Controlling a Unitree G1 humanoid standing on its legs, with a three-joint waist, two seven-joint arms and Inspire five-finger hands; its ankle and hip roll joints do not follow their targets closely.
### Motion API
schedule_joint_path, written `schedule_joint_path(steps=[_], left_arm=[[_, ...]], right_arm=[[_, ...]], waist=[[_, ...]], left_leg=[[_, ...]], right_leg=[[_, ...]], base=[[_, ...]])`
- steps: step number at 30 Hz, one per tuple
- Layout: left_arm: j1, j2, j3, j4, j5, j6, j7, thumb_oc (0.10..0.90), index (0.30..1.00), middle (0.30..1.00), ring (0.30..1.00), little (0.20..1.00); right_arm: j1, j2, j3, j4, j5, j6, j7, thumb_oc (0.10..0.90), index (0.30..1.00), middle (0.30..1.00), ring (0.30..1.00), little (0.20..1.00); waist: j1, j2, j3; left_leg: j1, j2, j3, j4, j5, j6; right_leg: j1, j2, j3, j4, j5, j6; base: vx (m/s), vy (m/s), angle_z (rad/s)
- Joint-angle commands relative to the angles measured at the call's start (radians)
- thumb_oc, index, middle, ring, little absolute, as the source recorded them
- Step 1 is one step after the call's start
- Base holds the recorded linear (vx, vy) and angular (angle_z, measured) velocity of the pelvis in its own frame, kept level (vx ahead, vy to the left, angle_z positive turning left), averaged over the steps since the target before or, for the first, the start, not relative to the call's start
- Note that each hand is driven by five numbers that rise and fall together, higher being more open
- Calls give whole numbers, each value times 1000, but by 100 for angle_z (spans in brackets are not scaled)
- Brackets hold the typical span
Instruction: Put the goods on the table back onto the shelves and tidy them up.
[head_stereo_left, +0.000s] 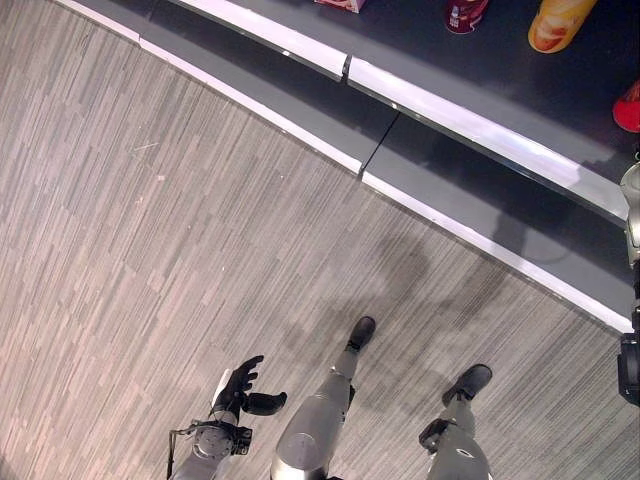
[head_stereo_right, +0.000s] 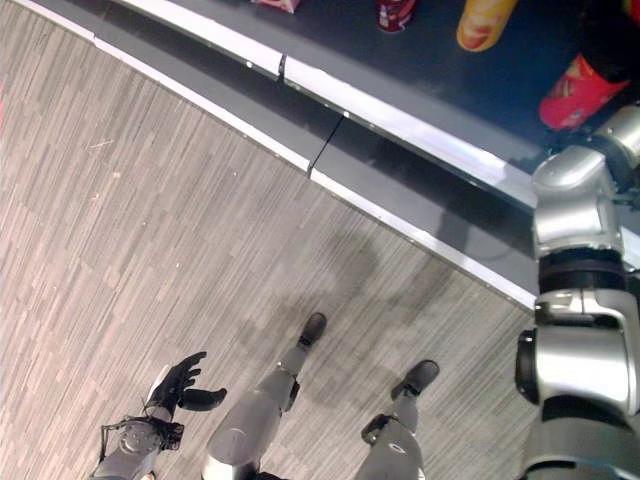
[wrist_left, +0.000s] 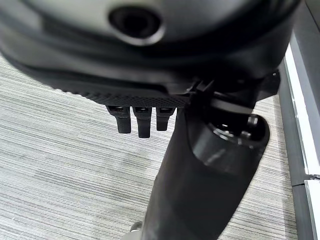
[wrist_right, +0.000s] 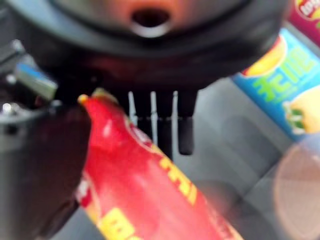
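Your right robot hand (wrist_right: 150, 100) gripped the glossy red snack tube with yellow print (wrist_right: 145, 185), thumb on one side, fingers on the other, over the dark shelf (head_stereo_right: 470, 90) beside a blue-and-green packet (wrist_right: 280, 85). I judged placing was under way; next came setting it down, then releasing. Your left robot hand (head_stereo_left: 238, 385) hung slack and unladen.

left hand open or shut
Open: the left hand hangs over the floor, fingers straight and thumb apart, holding nothing.
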Motion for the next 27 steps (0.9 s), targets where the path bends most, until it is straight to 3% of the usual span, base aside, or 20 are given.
schedule_joint_path(steps=[1, 7, 14, 17, 21, 22, 24, 27], left_arm=[[31, 91, -71, 12, 4, -17, 47, 800, 900, 900, 900, 900], [17, 85, -71, 22, 18, -5, 44, 800, 900, 900, 900, 900], [15, 61, -38, 71, 46, 27, 35, 800, 900, 900, 900, 900], [25, 52, -2, 105, 64, 46, 28, 800, 900, 900, 900, 900], [52, 53, 42, 120, 79, 58, 25, 800, 900, 900, 900, 900], [67, 49, 77, 134, 89, 65, 25, 800, 900, 900, 900, 900], [80, 49, 94, 147, 94, 71, 24, 800, 900, 900, 900, 900], [114, 45, 185, 172, 100, 90, 19, 800, 900, 900, 900, 900]], right_arm=[[-69, -132, 58, -84, -17, -62, -88, 800, 900, 900, 900, 900], [-8, -92, 29, -143, -30, -68, -86, 800, 900, 900, 900, 900], [204, 47, -79, -360, -113, -71, -67, 800, 900, 900, 900, 900], [343, 127, -122, -479, -152, -86, -23, 800, 900, 900, 900, 900], [491, 188, -162, -574, -176, -100, 34, 800, 900, 900, 900, 900], [581, 224, -185, -629, -175, -118, 76, 800, 900, 900, 900, 900], [643, 246, -207, -678, -186, -123, 102, 800, 900, 900, 900, 900], [888, 359, -265, -820, 55, -245, 334, 800, 900, 900, 900, 900]], waist=[[27, -37, -84], [11, -60, -96], [-35, -132, -135], [-69, -175, -162], [-95, -209, -190], [-123, -227, -205], [-127, -241, -217], [-197, -284, -258]], left_leg=[[8, 34, 43, -20, -63, -15], [20, 38, 59, -10, -74, -15], [56, 52, 89, 4, -93, -11], [92, 66, 114, 3, -105, -6], [134, 78, 142, -9, -115, -1], [161, 84, 162, -14, -123, 3], [182, 88, 179, -20, -127, 5], [245, 101, 231, -40, -136, 7]], right_leg=[[-12, -58, 61, 125, -125, 63], [13, -56, 63, 96, -106, 66], [60, -55, 61, 51, -68, 71], [83, -53, 68, 35, -56, 73], [106, -49, 76, 18, -44, 76], [114, -44, 86, 13, -38, 78], [122, -44, 95, 10, -38, 79], [139, -38, 123, 7, -31, 82]], base=[[0, 0, 0], [-6, 4, 0], [4, 12, -7], [58, 21, -15], [63, 26, -22], [72, 36, -21], [66, 39, -27], [71, 61, -49]])
